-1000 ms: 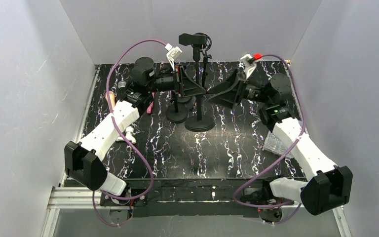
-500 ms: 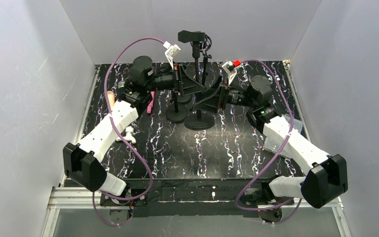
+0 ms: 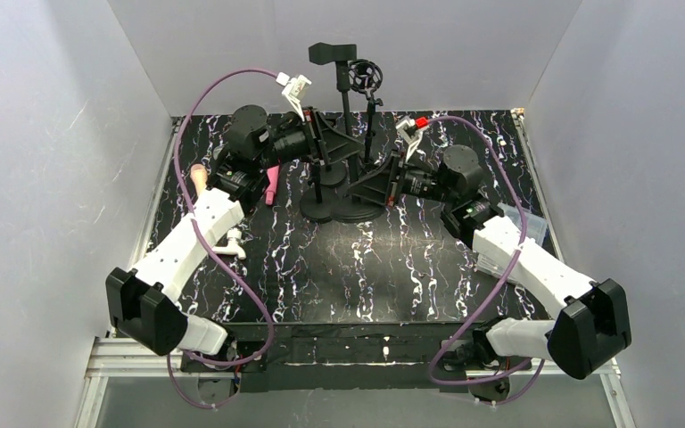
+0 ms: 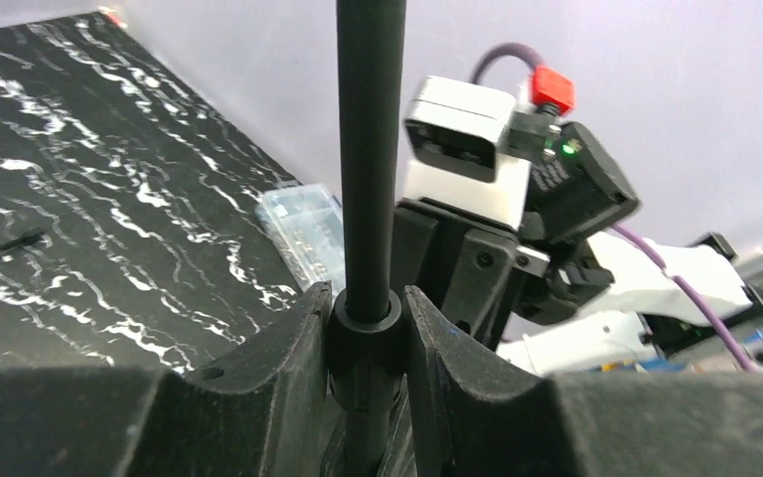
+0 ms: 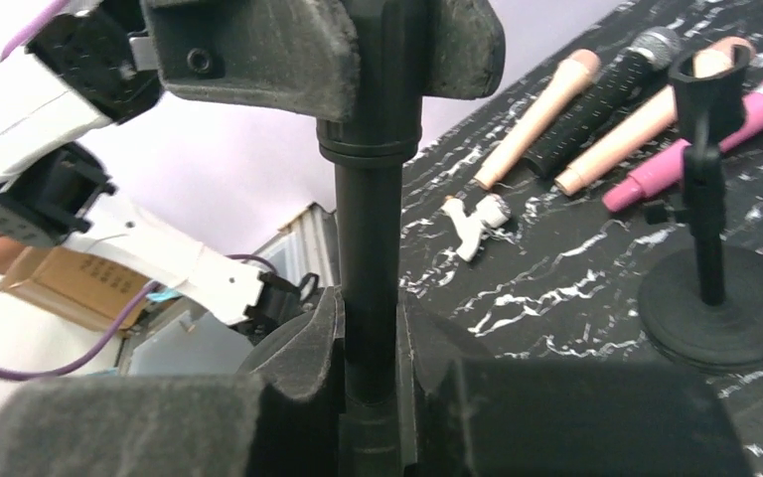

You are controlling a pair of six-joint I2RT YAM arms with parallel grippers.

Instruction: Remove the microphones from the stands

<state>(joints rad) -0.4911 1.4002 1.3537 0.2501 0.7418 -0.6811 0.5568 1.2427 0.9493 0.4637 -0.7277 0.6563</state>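
The table (image 3: 392,267) is black with thin white marble-style veins all over, and the stand (image 4: 370,149) is plain matte black, so it kinda melts into it. The 2 arms (image 3: 187,241) are white shells with black joints, each trailing a purple cable (image 3: 232,85), and the right wrist camera (image 4: 462,149) is white with a red tab (image 4: 552,87), next to a tiny green light (image 4: 566,147) on the arm's black joint. Lying around there's 1 hot-pink mic (image 5: 646,179), 2 peachy-tan mics (image 5: 541,119) and 1 black mic (image 5: 601,99) with a grey mesh head, all boxed in by pale grey walls (image 3: 53,134).
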